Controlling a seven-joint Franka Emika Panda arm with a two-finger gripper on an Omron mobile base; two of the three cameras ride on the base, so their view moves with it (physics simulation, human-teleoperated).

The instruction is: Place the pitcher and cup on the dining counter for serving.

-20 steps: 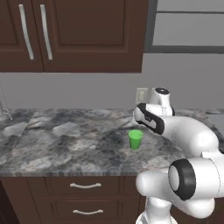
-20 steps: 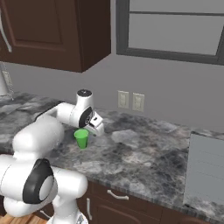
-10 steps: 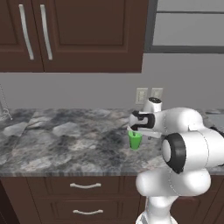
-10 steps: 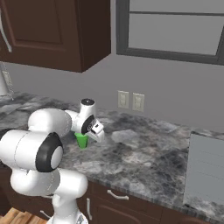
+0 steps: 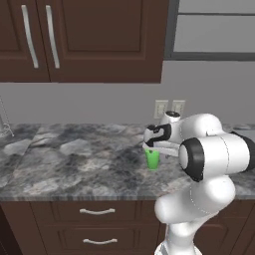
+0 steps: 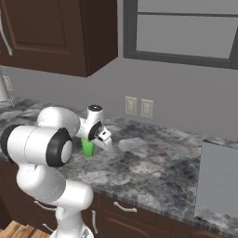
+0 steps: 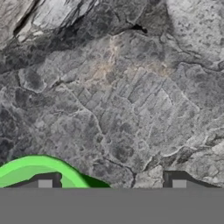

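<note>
The green cup (image 5: 152,159) stands upright on the marble tabletop (image 5: 74,159), below two wall outlets (image 5: 168,108). The gripper (image 7: 111,183) sits low over its rim, jaws spread wide, one fingertip (image 7: 43,183) over the cup's mouth, holding nothing.

Bright green cup (image 5: 152,159) of smooth, plain plastic look, on grey-veined marble worktop (image 5: 69,159) of mottled, faintly polished stone over dark brown wood-look drawers (image 5: 94,219) with satin metal handles (image 5: 96,212), under dark wood-look cabinet doors (image 5: 99,40), beside glossy white arm (image 5: 214,154).
</note>
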